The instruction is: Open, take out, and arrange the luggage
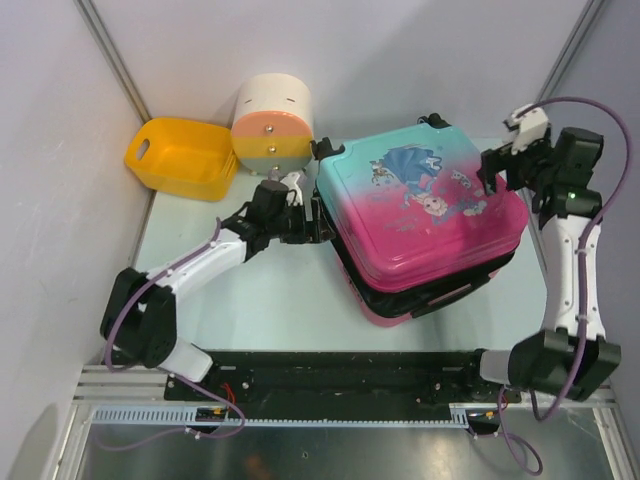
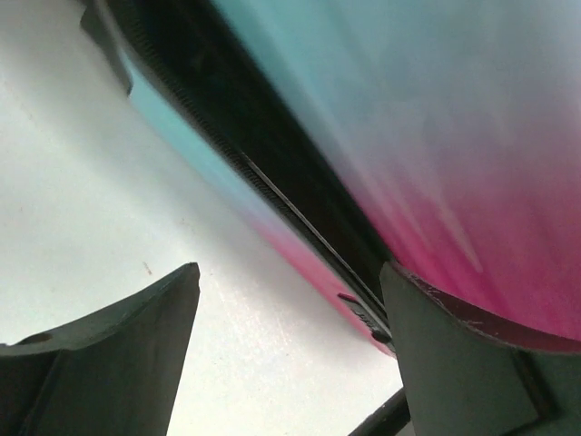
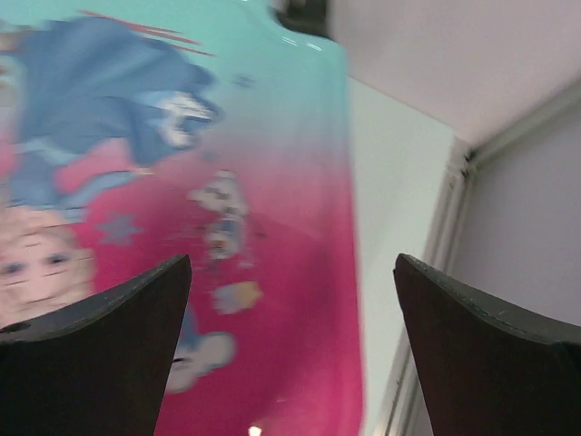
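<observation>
The luggage, a teal-to-pink hard-shell suitcase with a princess print, lies flat on the table with its lid slightly raised, a black gap showing along its near and left sides. My left gripper is open at the suitcase's left edge; in the left wrist view the black zip seam runs between the two shell halves, right by my right finger. My right gripper is open above the lid's right edge; the right wrist view shows the printed lid below it.
A yellow plastic basket stands at the back left. A cream, orange and yellow round drawer box stands beside it, just behind my left gripper. Grey walls close the back and sides. The table surface lies bare in front of the suitcase.
</observation>
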Robot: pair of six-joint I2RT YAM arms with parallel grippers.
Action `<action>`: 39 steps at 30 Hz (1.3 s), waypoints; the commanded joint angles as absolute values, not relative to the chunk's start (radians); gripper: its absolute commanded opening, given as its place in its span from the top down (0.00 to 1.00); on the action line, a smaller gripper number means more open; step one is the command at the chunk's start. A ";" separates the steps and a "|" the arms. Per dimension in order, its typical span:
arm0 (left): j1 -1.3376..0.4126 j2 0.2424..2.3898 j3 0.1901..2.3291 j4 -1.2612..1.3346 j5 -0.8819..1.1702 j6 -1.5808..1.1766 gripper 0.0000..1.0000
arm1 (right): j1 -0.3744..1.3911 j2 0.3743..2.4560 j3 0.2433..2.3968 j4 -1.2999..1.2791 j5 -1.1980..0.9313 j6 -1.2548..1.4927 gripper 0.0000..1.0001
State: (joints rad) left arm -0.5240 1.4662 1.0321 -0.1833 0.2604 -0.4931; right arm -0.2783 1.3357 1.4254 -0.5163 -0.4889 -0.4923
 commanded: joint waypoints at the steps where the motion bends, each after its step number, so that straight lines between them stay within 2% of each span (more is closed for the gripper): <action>1: -0.509 1.535 1.091 -0.225 0.187 -0.589 0.14 | -0.125 1.191 1.393 -0.659 -0.505 -0.569 0.00; 4: -0.488 1.580 1.095 -0.224 0.184 -0.610 0.16 | -0.033 1.132 1.356 -0.744 -0.528 -0.561 0.01; 8: -0.463 1.647 1.109 -0.224 0.193 -0.634 0.17 | 0.196 1.025 1.283 -0.819 -0.574 -0.520 0.05; 12: -0.465 1.715 1.152 -0.222 0.225 -0.647 0.17 | 0.297 0.962 1.163 -0.836 -0.604 -0.519 0.08; 19: -0.459 1.792 1.195 -0.206 0.287 -0.681 0.12 | 0.487 0.925 1.068 -0.847 -0.491 -0.603 0.16; 25: -0.433 1.709 1.126 -0.126 0.385 -0.663 0.12 | 0.526 0.904 1.055 -0.868 -0.492 -0.632 0.17; 39: -0.408 1.681 1.155 -0.118 0.331 -0.652 0.11 | 0.538 0.796 1.043 -0.867 -0.528 -0.657 0.15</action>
